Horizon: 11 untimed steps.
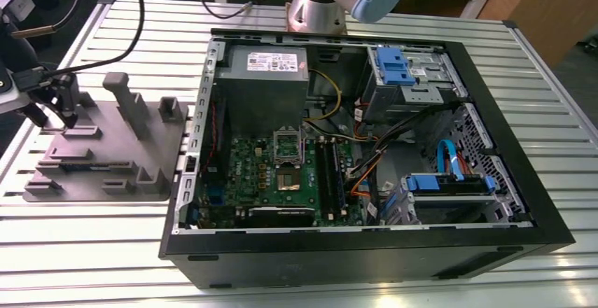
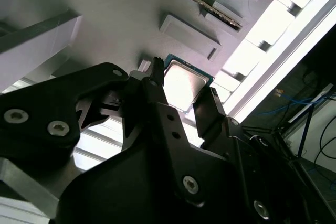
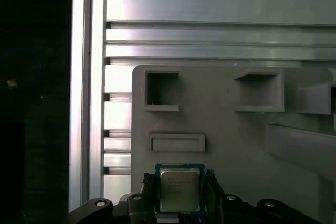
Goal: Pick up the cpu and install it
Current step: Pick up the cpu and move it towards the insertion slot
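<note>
Two black fingers [image 3: 149, 190] sit tight against opposite edges of the cpu [image 3: 180, 188], and the gripper [image 3: 180, 182] is clamped on the chip. In both wrist views the silvery top faces up between the fingertips, with a thin green border around it. The cpu is held above the edge of the grey plastic plate [image 3: 220, 129], just past a shallow rectangular recess [image 3: 177, 142] and two square pockets [image 3: 161, 90]. The chip has left the plate's surface.

Over to the exterior view: the gripper [image 1: 52, 112] hangs at the view's left, above the far-left part of the plate [image 1: 103, 147], whose upright blocks [image 1: 126, 98] stand just beside it. The plate lies flat on the slatted metal worktop [image 1: 94, 252]. To the view's right of it, well apart from the gripper, lies the open computer case [image 1: 374, 252], with the green motherboard [image 1: 280, 175] flat inside. The arm's base [image 1: 323, 3] stands behind the case on the worktop's far side.
</note>
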### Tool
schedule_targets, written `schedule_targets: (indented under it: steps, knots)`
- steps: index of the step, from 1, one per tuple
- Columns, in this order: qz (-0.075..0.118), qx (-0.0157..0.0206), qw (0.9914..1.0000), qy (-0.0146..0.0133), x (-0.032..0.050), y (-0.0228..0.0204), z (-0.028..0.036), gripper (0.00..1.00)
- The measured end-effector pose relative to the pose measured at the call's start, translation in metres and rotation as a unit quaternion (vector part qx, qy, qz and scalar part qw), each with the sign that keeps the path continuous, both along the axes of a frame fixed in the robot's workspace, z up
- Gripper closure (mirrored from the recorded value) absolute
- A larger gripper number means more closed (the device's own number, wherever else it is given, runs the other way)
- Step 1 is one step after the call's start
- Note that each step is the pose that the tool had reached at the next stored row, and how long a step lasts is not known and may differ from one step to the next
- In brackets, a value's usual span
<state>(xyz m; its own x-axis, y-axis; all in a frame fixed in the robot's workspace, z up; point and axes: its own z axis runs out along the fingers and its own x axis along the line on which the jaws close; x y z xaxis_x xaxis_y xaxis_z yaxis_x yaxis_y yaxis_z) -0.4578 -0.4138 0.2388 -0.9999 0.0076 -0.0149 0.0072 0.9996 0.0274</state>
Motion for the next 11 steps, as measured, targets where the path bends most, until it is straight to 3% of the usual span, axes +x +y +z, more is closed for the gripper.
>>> schedule_targets:
  steps: [11]
  knots:
    - [0.0, -0.0002, 1.0, -0.0001, 0.0, 0.0, 0.0065, 0.53]
